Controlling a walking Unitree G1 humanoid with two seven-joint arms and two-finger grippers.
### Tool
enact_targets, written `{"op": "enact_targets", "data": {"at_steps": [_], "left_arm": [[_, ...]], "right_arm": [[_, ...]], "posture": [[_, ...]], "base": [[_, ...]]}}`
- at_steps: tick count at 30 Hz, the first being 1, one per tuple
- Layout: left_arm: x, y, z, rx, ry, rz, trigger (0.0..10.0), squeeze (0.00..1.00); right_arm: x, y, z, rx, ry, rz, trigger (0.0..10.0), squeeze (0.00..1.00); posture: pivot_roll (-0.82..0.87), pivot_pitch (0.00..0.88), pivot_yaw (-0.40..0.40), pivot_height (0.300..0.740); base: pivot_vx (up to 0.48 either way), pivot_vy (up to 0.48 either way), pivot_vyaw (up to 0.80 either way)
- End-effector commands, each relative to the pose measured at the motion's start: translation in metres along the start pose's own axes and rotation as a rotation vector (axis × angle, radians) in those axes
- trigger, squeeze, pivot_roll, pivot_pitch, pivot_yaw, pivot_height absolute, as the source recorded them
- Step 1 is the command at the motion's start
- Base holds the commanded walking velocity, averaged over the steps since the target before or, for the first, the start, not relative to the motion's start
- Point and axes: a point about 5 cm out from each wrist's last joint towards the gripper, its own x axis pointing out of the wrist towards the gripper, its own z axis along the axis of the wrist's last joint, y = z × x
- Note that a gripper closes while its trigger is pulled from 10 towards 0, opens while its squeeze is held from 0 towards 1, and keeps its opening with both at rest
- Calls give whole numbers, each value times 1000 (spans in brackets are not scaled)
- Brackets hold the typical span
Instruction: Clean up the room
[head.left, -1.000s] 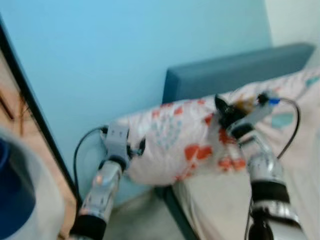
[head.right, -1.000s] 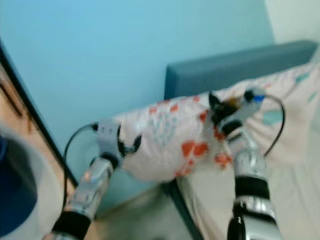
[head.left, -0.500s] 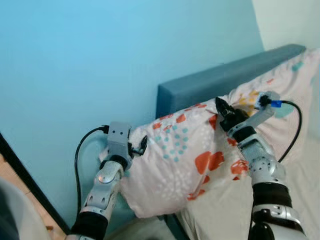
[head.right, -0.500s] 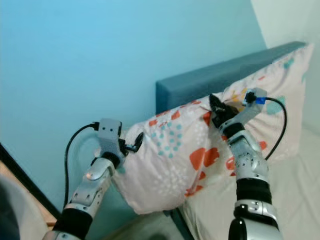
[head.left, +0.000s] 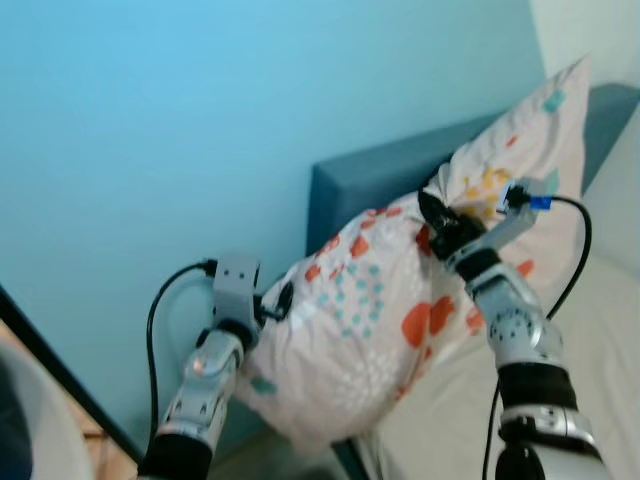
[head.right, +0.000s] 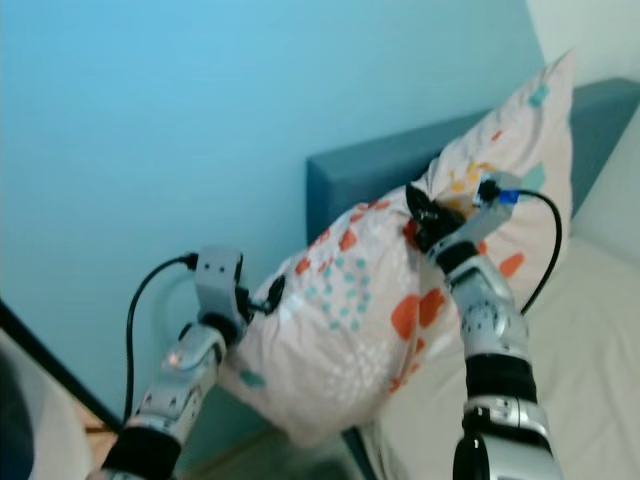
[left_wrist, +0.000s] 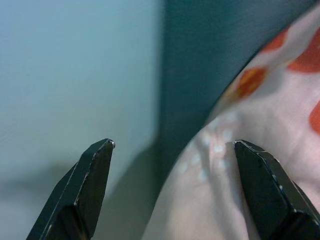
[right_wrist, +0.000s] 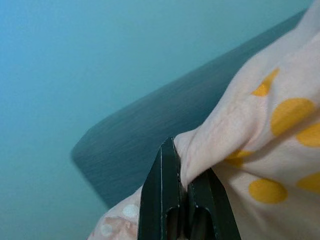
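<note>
A white pillow (head.left: 380, 300) with orange, teal and yellow spots is held up against the blue-grey headboard (head.left: 365, 180), its far corner poking above the headboard's top. My right gripper (head.left: 437, 215) is shut on a bunched fold of the pillow's cover near its upper edge; the right wrist view shows the two fingers (right_wrist: 160, 200) pinched together on the fabric (right_wrist: 260, 115). My left gripper (head.left: 280, 298) rests against the pillow's near end, with the fingers (left_wrist: 87, 185) wide open and the spotted cover (left_wrist: 225, 165) lying between and beyond them.
A light blue wall (head.left: 200, 120) stands behind the headboard. The bed's pale sheet (head.left: 600, 350) stretches to the right. A dark vertical edge (head.left: 50, 365) runs along the lower left. Black cables loop from both wrists.
The pillow's far end has risen and now stands above the headboard. My right gripper has moved a little sideways with the fabric in it. The camera has shifted.
</note>
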Motion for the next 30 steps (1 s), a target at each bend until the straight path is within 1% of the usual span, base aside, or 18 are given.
{"op": "enact_targets", "data": {"at_steps": [1,2,4,5,6,9,11,12,15,16,17,18,21,25,29,30], "left_arm": [[-1,1,-2,8,15,-2,10000,0],[-1,1,-2,8,15,-2,10000,0],[0,5,0,-10,10,34,10000,0],[0,5,0,-10,10,34,10000,0],[1,8,1,-9,8,59,10000,0],[1,9,2,-10,7,61,10000,0],[1,11,1,-9,11,67,10000,0],[1,11,1,-9,11,67,10000,0],[-1,11,-1,-8,16,70,10000,0],[-1,11,-1,-8,16,70,10000,0],[-2,10,-1,-8,18,70,10000,0],[-2,10,-1,-8,18,70,10000,0],[-4,10,-3,-7,25,74,10000,0],[-5,10,-3,-7,28,72,10000,0],[-7,9,-3,-6,31,66,10000,0],[-9,8,-4,-5,34,62,10000,0]], "right_arm": [[8,11,16,-10,-72,51,10000,0],[8,11,16,-10,-72,51,10000,0],[8,8,14,-11,-57,24,10000,0],[8,8,14,-11,-57,24,10000,0],[8,4,10,-13,-32,-12,10000,0],[9,3,9,-11,-20,-27,10000,0],[9,-5,-3,-6,47,-97,10000,0],[9,-5,-3,-6,47,-97,10000,0],[5,-18,-23,43,135,-192,10000,0],[5,-18,-23,43,135,-192,10000,0],[4,-19,-28,84,151,-194,10000,0],[4,-19,-28,84,151,-194,10000,0],[3,-18,-44,178,182,-183,10000,0],[7,-17,-51,207,198,-162,10000,0],[10,-19,-49,215,197,-168,10000,0],[12,-20,-46,216,188,-178,10000,0]], "posture": [[-35,0,-43,740],[-35,0,-43,740],[-35,1,-44,740],[-35,1,-44,740],[-35,1,-44,740],[-34,2,-44,740],[-34,5,-44,740],[-34,5,-44,740],[-31,11,-45,740],[-31,11,-45,740],[-31,11,-45,740],[-31,11,-45,740],[-27,23,-45,740],[-22,40,-40,740],[-15,54,-36,740],[-12,57,-35,740]], "base": [[0,-458,0],[0,-458,0],[0,0,0],[0,0,0],[0,0,0],[0,0,0],[0,0,0],[0,0,0],[0,0,0],[0,0,0],[0,0,0],[0,0,0],[0,0,0],[0,0,0],[0,0,0],[0,0,0]]}}
